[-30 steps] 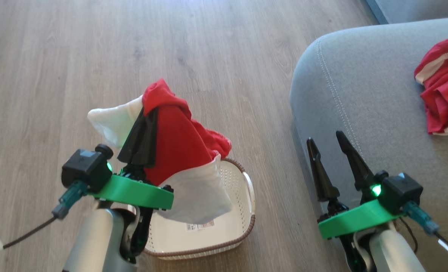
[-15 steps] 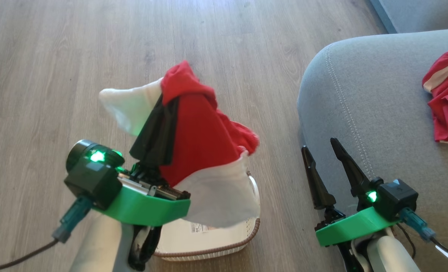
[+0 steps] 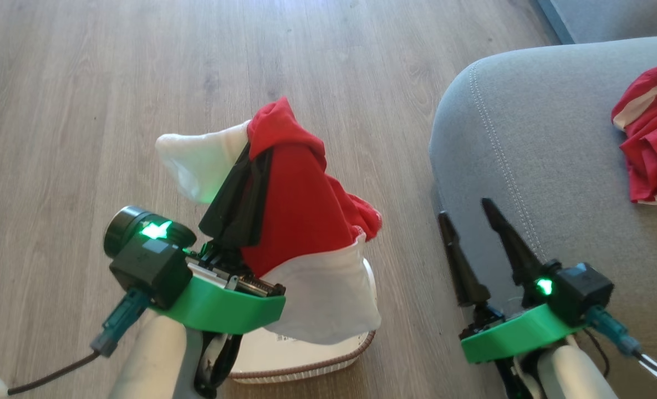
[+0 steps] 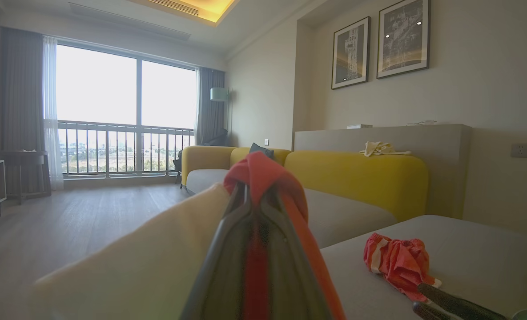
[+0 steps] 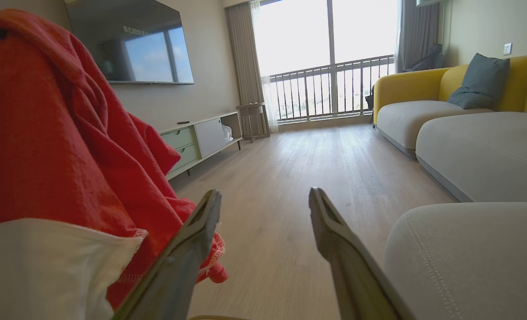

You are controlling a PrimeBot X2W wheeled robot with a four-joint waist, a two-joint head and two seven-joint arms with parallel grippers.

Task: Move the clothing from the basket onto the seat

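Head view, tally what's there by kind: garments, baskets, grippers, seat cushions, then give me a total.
Red and white garments: 2, the held garment in the left gripper, the other garment on the seat
Basket: 1
Grippers: 2, left shut on cloth, right gripper open
Seat cushions: 2
Total: 7

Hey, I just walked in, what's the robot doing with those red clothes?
It is moving laundry from a basket to a couch seat. The left gripper is shut on a red and white garment, holding it in the air above the cream basket, which sits on the wooden floor. The right gripper is open and empty beside the corner of the grey seat. A second red garment lies crumpled on that seat.
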